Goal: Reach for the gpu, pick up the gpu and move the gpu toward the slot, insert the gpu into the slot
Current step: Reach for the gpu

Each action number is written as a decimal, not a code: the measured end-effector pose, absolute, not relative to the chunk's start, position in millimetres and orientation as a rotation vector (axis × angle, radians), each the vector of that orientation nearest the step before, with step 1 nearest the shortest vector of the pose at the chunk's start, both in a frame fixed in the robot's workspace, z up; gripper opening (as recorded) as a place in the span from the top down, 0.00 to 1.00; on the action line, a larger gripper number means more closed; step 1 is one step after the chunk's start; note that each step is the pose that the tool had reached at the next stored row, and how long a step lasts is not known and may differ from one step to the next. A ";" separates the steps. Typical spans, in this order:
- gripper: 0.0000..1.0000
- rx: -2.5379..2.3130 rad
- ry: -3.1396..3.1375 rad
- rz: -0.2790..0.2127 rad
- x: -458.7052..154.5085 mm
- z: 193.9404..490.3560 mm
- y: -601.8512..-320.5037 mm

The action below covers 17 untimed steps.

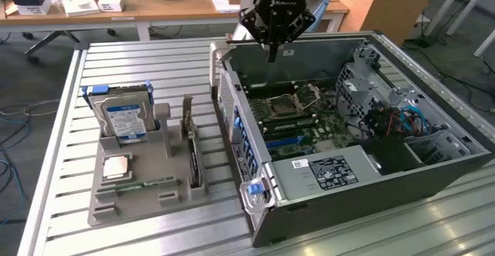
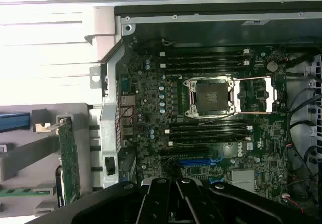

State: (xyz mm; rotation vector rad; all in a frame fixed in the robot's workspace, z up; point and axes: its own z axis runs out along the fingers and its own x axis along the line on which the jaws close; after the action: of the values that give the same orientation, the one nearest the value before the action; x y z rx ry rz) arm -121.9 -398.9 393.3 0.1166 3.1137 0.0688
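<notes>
Hovering over the open computer case (image 1: 371, 204), the fingers (image 1: 270, 52) are closed on nothing, well apart from the gpu (image 1: 191, 152) standing on edge in the grey holder (image 1: 147, 193).

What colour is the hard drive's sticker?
The sticker is blue, clearest in the exterior view.
</notes>
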 end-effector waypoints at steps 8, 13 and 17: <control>0.89 0.117 3.114 0.069 -121.9 393.3 -398.9; 0.89 0.117 3.114 0.069 -123.0 393.2 -398.8; 0.89 0.117 3.114 0.069 -128.4 393.3 -398.8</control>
State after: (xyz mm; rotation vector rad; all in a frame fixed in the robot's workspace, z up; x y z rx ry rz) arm -128.4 -398.8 393.3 0.1167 3.1137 0.0688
